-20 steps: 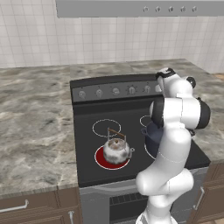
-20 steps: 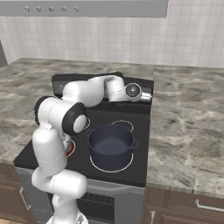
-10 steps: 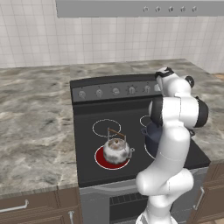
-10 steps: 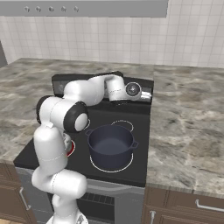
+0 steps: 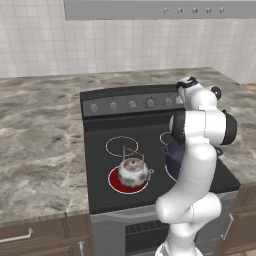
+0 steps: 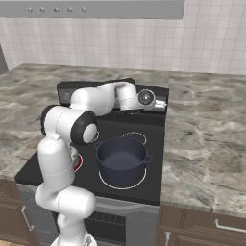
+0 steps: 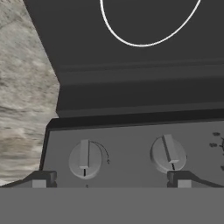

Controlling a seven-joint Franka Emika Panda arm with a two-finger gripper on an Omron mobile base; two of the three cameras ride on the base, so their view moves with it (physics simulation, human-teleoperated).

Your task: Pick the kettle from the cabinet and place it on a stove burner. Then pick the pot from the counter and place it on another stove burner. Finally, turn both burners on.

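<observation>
Gripper: the gripper [image 7: 111, 178] stands with jaws spread wide and nothing between them, facing the stove's control panel [image 7: 131, 148]; its two dark tips flank a pair of knobs.
Knobs: in the hand view, one grey knob [image 7: 85, 158] sits just above one tip and a second grey knob [image 7: 168, 153] just above the other; whether either tip touches the panel cannot be told.
Arm: the white arm [image 5: 192, 165] rises in front of the stove and folds forward over the cooktop, its wrist at the right end of the control panel [image 6: 144, 98].
Stove: a black glass cooktop [image 5: 100, 165] set into the bench, with a row of knobs along its raised back panel.
Kettle: the small silvery kettle [image 5: 133, 171] stands upright on the front left burner [image 5: 116, 182], which glows red beneath it; its thin brown handle arches above it.
Pot: the dark blue-grey pot [image 6: 121, 156] stands upright, lidless, on the front right burner, whose white ring [image 6: 122, 185] shows no red.
Bench: the mottled grey-brown bench [image 5: 40, 145] runs on both sides of the stove.
Back burner: a white ring [image 7: 148, 22] lies bare beyond the panel in the hand view.
</observation>
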